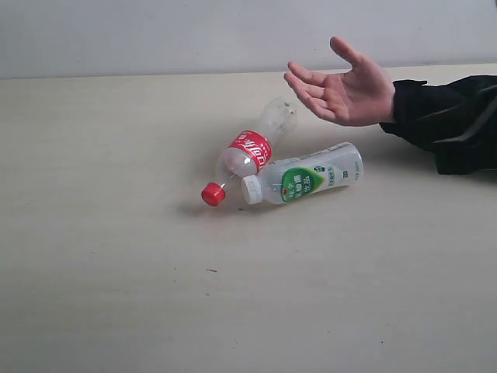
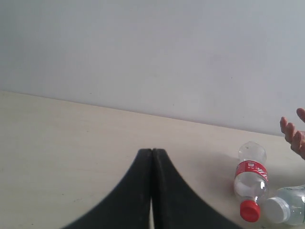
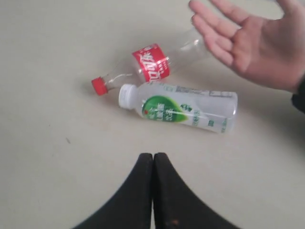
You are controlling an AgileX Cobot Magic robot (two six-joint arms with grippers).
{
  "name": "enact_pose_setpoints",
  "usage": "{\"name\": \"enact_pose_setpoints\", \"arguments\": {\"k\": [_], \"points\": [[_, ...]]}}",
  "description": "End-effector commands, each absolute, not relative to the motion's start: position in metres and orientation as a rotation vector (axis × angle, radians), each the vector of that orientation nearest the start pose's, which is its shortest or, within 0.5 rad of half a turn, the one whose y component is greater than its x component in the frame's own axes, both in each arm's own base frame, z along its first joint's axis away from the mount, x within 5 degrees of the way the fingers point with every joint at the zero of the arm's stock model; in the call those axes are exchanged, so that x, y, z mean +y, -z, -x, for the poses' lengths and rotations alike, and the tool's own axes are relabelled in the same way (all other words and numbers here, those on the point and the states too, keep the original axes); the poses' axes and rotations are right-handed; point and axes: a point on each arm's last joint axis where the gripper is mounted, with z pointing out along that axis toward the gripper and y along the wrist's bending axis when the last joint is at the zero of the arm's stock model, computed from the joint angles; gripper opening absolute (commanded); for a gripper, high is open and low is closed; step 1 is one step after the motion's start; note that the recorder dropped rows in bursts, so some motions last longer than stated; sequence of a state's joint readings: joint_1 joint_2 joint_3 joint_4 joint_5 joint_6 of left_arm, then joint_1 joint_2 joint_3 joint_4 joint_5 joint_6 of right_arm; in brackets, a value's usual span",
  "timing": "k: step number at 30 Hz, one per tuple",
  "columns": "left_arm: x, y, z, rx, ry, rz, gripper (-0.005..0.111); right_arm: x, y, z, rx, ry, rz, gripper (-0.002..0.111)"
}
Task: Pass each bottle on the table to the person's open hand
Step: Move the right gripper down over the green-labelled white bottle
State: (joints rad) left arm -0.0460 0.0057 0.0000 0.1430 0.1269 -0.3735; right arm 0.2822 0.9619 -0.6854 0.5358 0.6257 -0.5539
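Note:
Two bottles lie on the pale table, touching near their necks. One is clear with a red label and red cap. The other is clear with a green-white label and white cap. The person's open hand hovers palm up just beyond them, on a black sleeve. My left gripper is shut and empty, well to the side of the bottles. My right gripper is shut and empty, short of the green-label bottle. Only part of my right arm shows in the exterior view.
A plain grey-white wall rises behind the table's far edge. A small dark speck lies on the table in front of the bottles.

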Motion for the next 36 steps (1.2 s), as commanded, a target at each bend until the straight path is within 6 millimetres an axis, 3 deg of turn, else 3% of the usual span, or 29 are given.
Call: {"name": "enact_pose_setpoints", "arguments": {"k": [1,6,12,16,20,22,24,32,36], "points": [[-0.001,-0.202,-0.056,1.602,0.200,0.157,0.000,0.085,-0.296,-0.187,2.342,-0.436,0.775,0.000],[-0.001,-0.202,-0.056,1.602,0.200,0.157,0.000,0.089,-0.301,-0.208,2.413,-0.399,0.859,0.001],[-0.001,-0.202,-0.056,1.602,0.200,0.157,0.000,0.091,-0.306,-0.241,2.443,-0.272,0.891,0.012],[-0.001,-0.202,-0.056,1.602,0.200,0.157,0.000,0.090,-0.291,-0.266,2.554,-0.159,0.934,0.019],[-0.001,-0.202,-0.056,1.602,0.200,0.157,0.000,0.091,-0.267,-0.287,2.617,-0.092,1.091,0.035],[-0.001,-0.202,-0.056,1.602,0.200,0.157,0.000,0.094,-0.259,-0.293,2.588,-0.087,1.191,0.044],[-0.001,-0.202,-0.056,1.602,0.200,0.157,0.000,0.103,-0.249,-0.297,2.477,-0.068,1.437,0.055],[-0.001,-0.202,-0.056,1.602,0.200,0.157,0.000,0.139,-0.234,-0.300,2.248,-0.020,1.676,0.057],[-0.001,-0.202,-0.056,1.602,0.200,0.157,0.000,0.157,-0.221,-0.301,2.168,0.020,1.777,0.068]]}}
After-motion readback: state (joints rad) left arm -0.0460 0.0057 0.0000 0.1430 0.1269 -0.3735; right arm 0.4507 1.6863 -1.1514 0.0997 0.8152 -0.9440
